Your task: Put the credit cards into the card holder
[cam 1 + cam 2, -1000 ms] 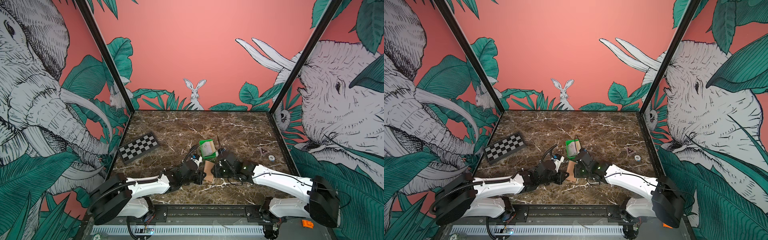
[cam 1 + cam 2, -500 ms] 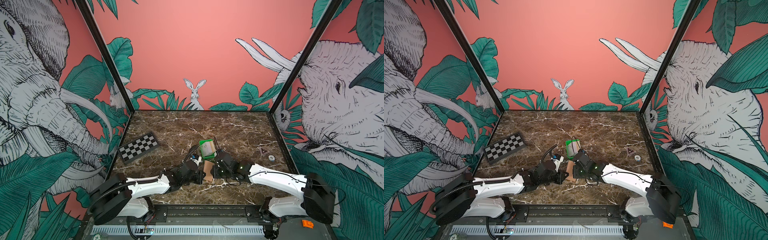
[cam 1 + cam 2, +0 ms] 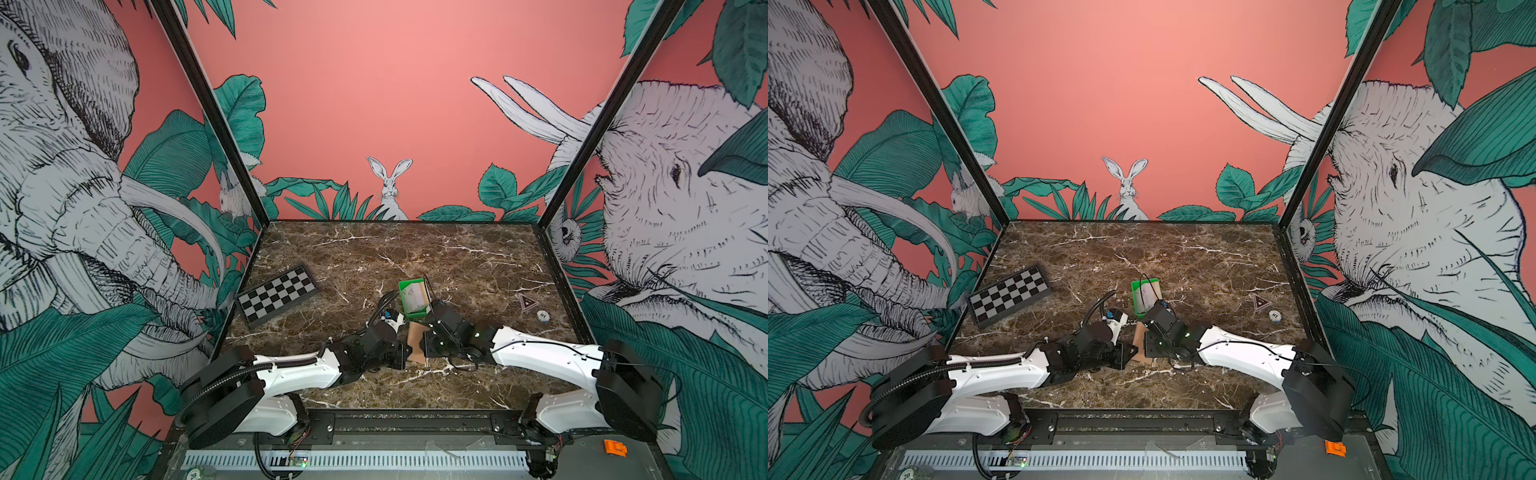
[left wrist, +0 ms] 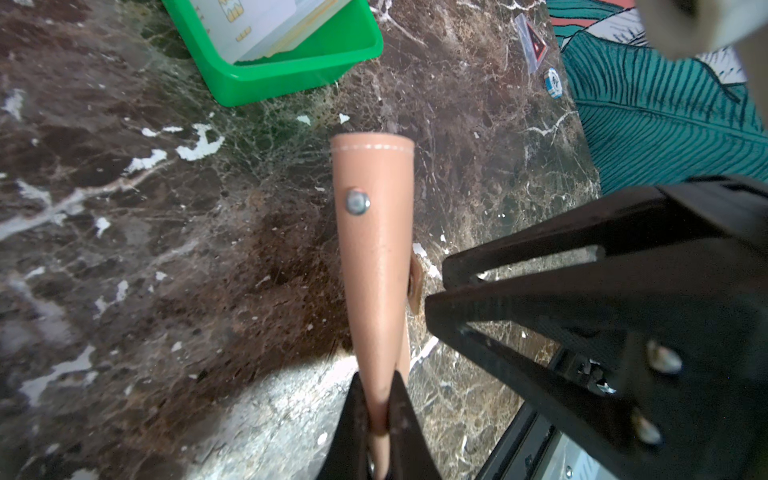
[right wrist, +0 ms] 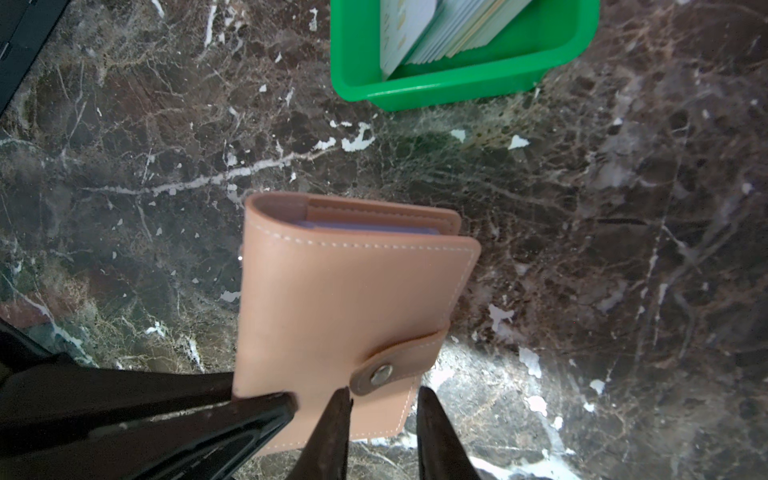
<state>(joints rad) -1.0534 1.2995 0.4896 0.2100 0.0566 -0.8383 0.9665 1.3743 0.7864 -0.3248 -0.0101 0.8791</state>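
Observation:
The closed tan card holder is lifted off the marble, its strap snapped shut. It shows small between the two arms in both top views. My left gripper is shut on one of its edges, so the left wrist view shows it edge-on. My right gripper is open, its fingers astride the holder's corner just below the strap tab. The credit cards stand stacked in the green tray just beyond the holder.
A folded chessboard lies at the left of the marble table. A poker chip and a small triangle-marked packet lie near the right wall. Walls close in the left, right and far sides.
My right gripper has edged slightly left, closer to the card holder. The left arm and the holder have stayed put.

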